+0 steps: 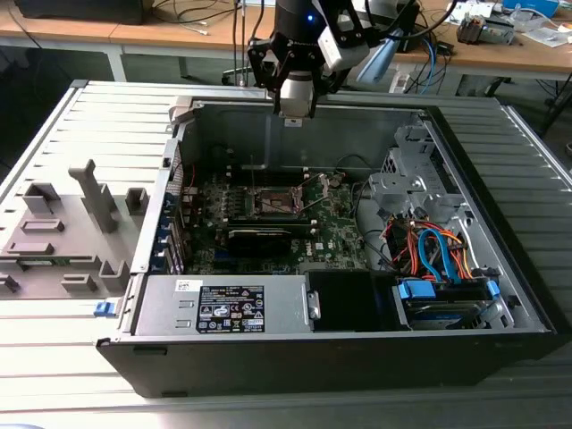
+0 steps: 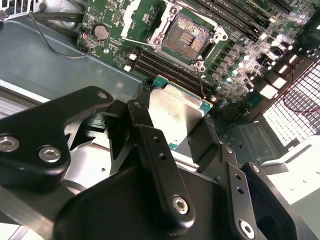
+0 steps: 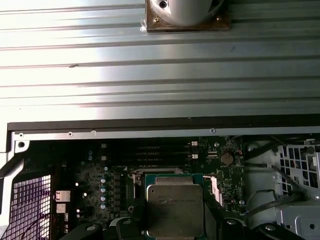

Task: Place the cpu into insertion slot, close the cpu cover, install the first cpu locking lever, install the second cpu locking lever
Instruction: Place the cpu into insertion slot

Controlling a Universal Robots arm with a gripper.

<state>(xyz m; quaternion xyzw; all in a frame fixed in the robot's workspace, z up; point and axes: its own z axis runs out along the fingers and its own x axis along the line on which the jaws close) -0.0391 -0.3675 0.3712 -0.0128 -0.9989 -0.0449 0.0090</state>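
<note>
The black gripper (image 2: 176, 111) is clamped on the flat, square, silvery-grey cpu (image 2: 172, 125), up in the air, well apart from the open, dark-centred square insertion slot (image 2: 186, 35). Step one is in hand. I think the chip needs flat, careful lining-up.

Your dark, jointed arm (image 1: 299, 31) comes in from the top edge of the exterior view. Its wrist stands close to vertical, and a small blue light is lit on it. Below the wrist your black, link-fingered tool (image 1: 292, 114) points straight down, with a pale silvery-white body showing between its fingers. In both wrist views you can see its two black fingers (image 2: 150, 145) drawn in against opposite edges of a flat square chip with a silvery-grey metal top (image 2: 172, 117). One finger is on each side, clamping it. The chip lies level between the pads. Its metal face is turned up towards the wrist, and it is held in the air.
</note>
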